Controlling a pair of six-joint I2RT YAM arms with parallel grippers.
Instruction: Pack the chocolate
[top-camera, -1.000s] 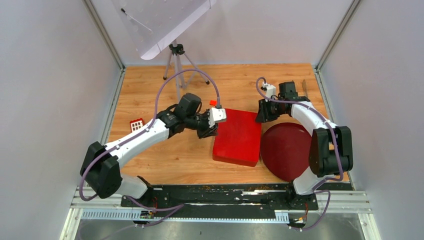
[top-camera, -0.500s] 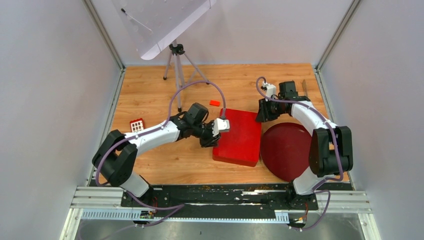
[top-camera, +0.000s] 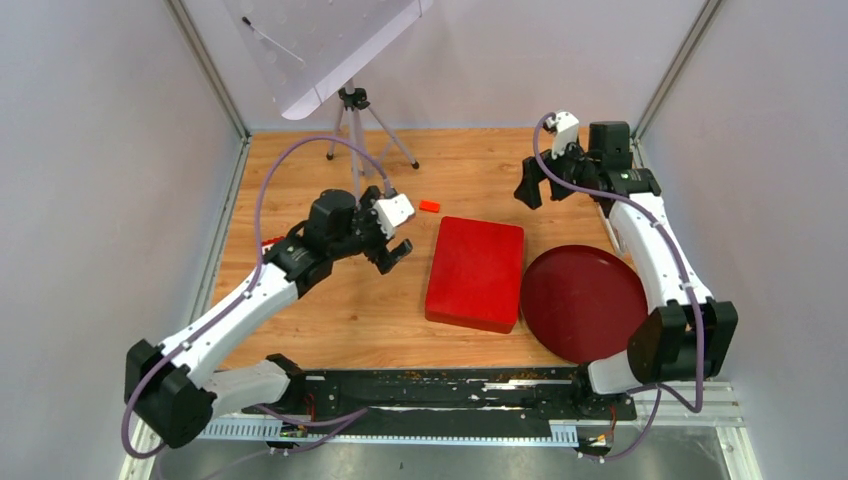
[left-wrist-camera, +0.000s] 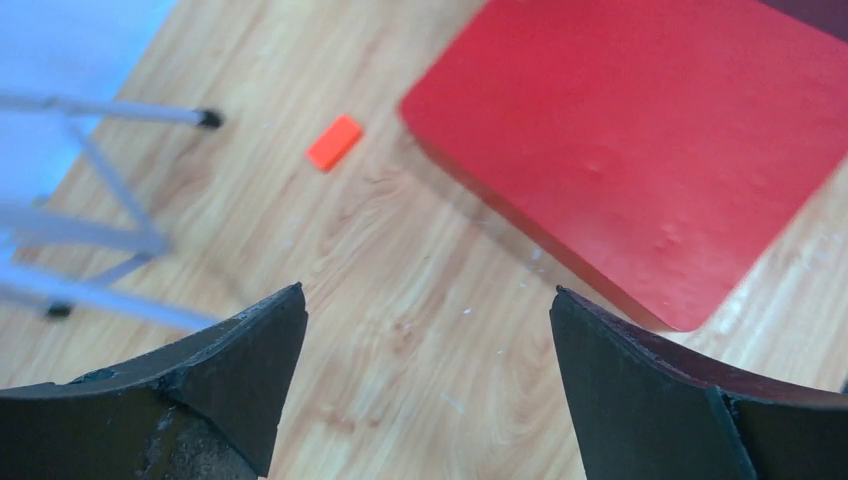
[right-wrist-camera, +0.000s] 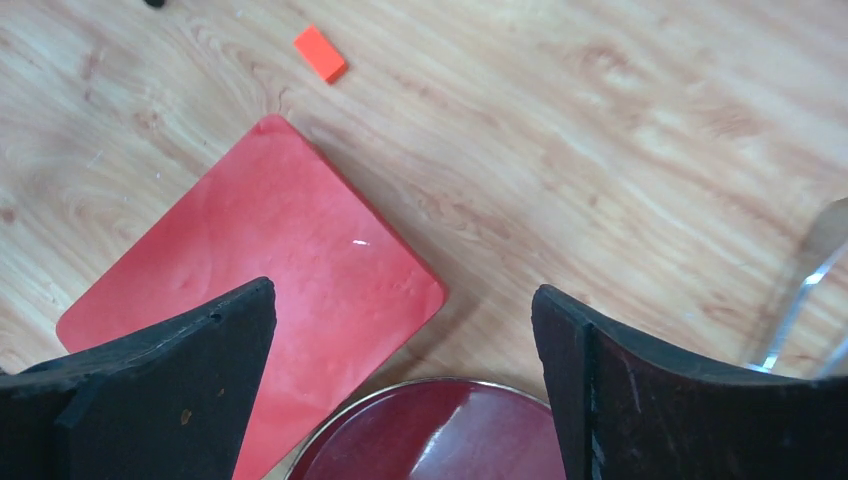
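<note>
The chocolate is out of view in every frame. A flat red box lies shut at the middle of the table, also in the left wrist view and the right wrist view. My left gripper hangs open just left of the box, with only bare wood between its jaws. My right gripper is open and raised behind the box's far right corner. Nothing is between its jaws, which look down on the box corner and a dark red round plate.
The dark red plate sits right of the box, touching it. A small orange-red block lies behind the box's left corner. A tripod stands at the back left. A clear plastic piece is near the right wall.
Both grippers have opened wide and left the red box. The left arm drew back to the left; the right arm lifted toward the back right.
</note>
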